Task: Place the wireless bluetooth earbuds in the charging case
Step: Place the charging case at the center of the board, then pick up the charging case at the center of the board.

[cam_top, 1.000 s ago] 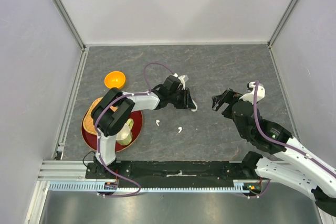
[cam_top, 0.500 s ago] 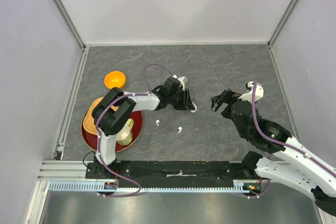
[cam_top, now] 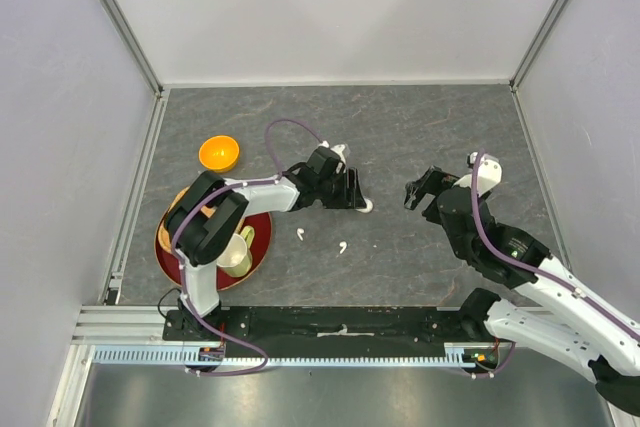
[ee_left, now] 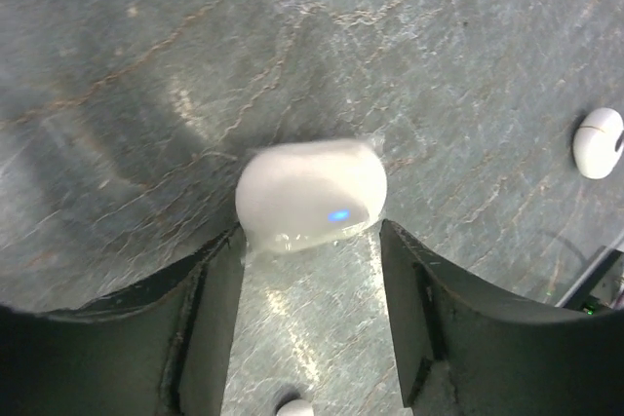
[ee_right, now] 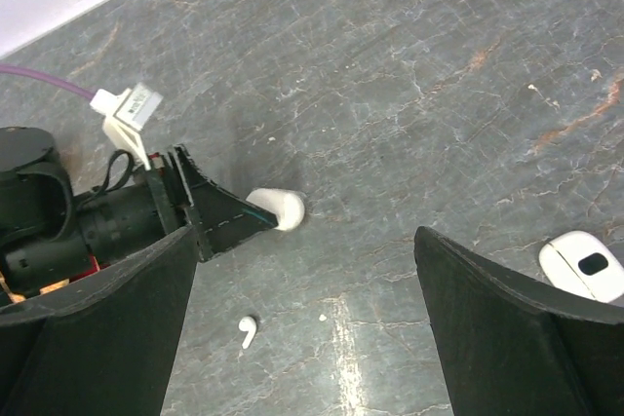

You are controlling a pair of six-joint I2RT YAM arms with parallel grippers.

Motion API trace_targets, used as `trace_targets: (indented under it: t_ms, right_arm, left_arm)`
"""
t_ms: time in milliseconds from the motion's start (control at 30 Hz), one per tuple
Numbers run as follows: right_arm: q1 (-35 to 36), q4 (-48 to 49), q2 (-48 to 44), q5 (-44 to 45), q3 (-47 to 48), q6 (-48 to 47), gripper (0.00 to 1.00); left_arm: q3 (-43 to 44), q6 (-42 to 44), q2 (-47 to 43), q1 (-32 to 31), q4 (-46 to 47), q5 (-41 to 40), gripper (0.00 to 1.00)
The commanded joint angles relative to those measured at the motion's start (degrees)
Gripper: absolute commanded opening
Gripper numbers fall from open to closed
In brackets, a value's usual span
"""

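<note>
A white charging case (ee_left: 310,194), closed, with a blue light, lies on the grey table; it also shows in the top view (cam_top: 366,205) and the right wrist view (ee_right: 280,208). My left gripper (ee_left: 310,241) is open, its fingertips (ee_left: 226,258) either side of the case's near edge; it also shows in the top view (cam_top: 354,192). Two white earbuds (cam_top: 300,234) (cam_top: 342,246) lie loose nearer the arm bases. One earbud (ee_right: 247,332) shows between my right fingers. My right gripper (ee_right: 302,241) is wide open and empty, hovering right of the case in the top view (cam_top: 422,190). A second white case (ee_right: 583,265) lies further right.
An orange bowl (cam_top: 218,153) stands at the left. A red plate (cam_top: 262,237) near the left arm's base holds a cup (cam_top: 237,257) and a tan item. Metal rails and grey walls bound the table.
My left wrist has shifted slightly and its cable loop has swung left; the case has nudged a little to the left. The right gripper has barely moved.
</note>
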Motion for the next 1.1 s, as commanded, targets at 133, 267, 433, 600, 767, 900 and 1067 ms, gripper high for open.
trace_targets:
  t_ms: [133, 267, 433, 600, 767, 900, 1067]
  right_arm:
    - [-3.1, -0.9, 1.2, -1.8, 0.2, -1.4, 0.98]
    - [-7.5, -2.0, 2.1, -3.3, 0.2, 0.0, 0.98]
    - [-17.2, -4.8, 4.3, -9.7, -1.2, 1.9, 0.98]
    - [-29.7, -5.5, 9.6, -22.7, -1.8, -1.1, 0.98]
    - [-35.5, -6.9, 10.7, -21.0, -1.6, -2.2, 0.98]
    - [-39.5, -7.3, 12.2, -20.3, -2.6, -3.2, 0.98]
    - [-44.7, -6.8, 15.5, -20.4, -5.7, -2.0, 0.98]
  left_arm:
    - [-0.4, 6.0, -7.4, -0.1, -5.7, -8.8, 0.65]
    - [-1.0, 7.9, -11.3, -0.1, -6.8, -10.9, 0.65]
    - [-4.4, 9.0, -20.3, -0.5, -6.8, -13.4, 0.65]
    - [-9.5, 10.5, -30.8, -0.5, -5.1, -16.5, 0.66]
    - [-15.4, 13.4, -40.7, -0.5, -1.4, -16.5, 0.66]
    - [-19.8, 14.4, -48.2, -0.5, 0.7, -15.8, 0.67]
    - [-24.1, 14.6, -53.8, -0.4, 4.7, -16.0, 0.68]
